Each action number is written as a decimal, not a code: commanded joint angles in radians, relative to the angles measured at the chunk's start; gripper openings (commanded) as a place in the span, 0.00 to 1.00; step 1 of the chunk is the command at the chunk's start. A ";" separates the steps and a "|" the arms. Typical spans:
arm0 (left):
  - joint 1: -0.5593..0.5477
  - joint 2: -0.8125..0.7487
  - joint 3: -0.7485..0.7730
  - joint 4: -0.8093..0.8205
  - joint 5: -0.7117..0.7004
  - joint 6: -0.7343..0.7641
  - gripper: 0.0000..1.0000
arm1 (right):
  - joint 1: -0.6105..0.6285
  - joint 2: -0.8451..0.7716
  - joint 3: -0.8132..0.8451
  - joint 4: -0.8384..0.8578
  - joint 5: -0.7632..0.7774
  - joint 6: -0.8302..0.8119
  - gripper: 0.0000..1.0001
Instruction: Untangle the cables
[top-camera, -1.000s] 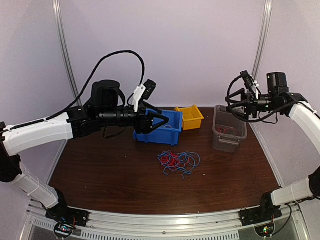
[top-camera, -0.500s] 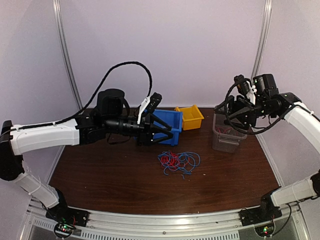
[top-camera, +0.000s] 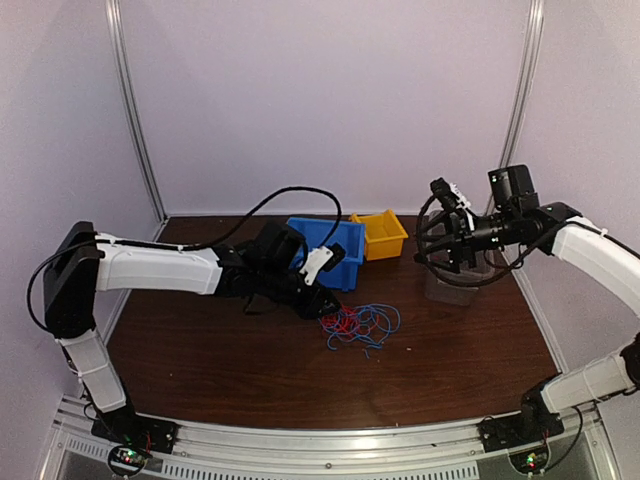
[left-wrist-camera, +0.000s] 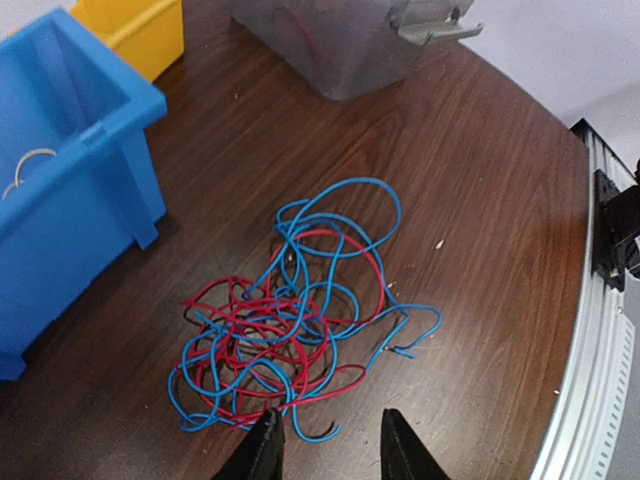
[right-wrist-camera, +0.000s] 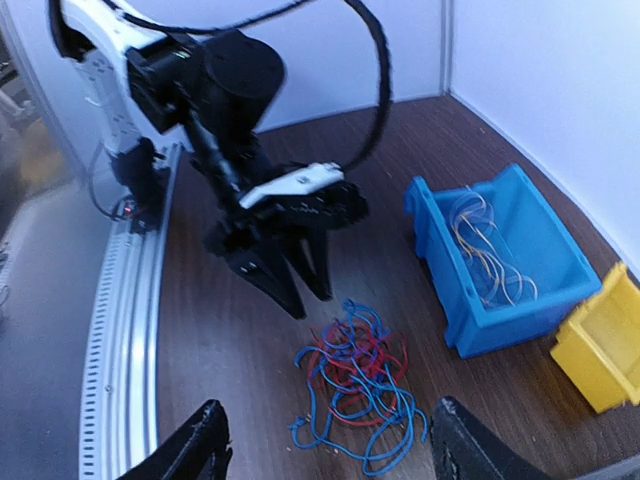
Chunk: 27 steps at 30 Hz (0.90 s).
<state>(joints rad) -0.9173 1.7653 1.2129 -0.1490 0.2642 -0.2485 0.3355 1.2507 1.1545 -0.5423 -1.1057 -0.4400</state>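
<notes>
The cables (top-camera: 356, 325) are a knotted heap of thin red and blue strands on the brown table; no yellow strand shows in it. My left gripper (top-camera: 319, 306) is open and low at the heap's left edge. In the left wrist view its tips (left-wrist-camera: 328, 432) straddle the heap's near loops (left-wrist-camera: 290, 340), and the left tip is close to a blue strand. My right gripper (top-camera: 440, 240) is open wide and empty, in the air above the grey container. Its wrist view frames the heap (right-wrist-camera: 355, 375) between its tips (right-wrist-camera: 328, 420), with the left gripper (right-wrist-camera: 308, 300) beyond.
A blue bin (top-camera: 345, 240) holding pale yellowish strands (right-wrist-camera: 480, 250) stands behind the heap, with a yellow bin (top-camera: 382, 235) beside it. A grey clear container (top-camera: 455, 282) with red strands stands at the right. A metal rail (left-wrist-camera: 600, 330) edges the table front.
My left arm has dropped almost straight down to the heap's left edge. My right gripper has swung left and lower, over the grey container.
</notes>
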 joint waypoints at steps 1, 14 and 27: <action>0.003 0.030 -0.016 0.004 -0.040 -0.064 0.29 | 0.012 0.059 -0.087 0.134 0.349 -0.004 0.68; 0.027 0.059 -0.114 0.103 0.032 -0.125 0.19 | 0.166 0.297 -0.108 0.194 0.436 -0.016 0.51; 0.129 -0.059 -0.307 0.254 0.001 -0.247 0.45 | 0.421 0.462 -0.036 0.231 0.603 0.026 0.54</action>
<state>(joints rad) -0.8093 1.7802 0.9348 0.0040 0.3008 -0.4435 0.7074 1.6764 1.0840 -0.3416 -0.5854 -0.4362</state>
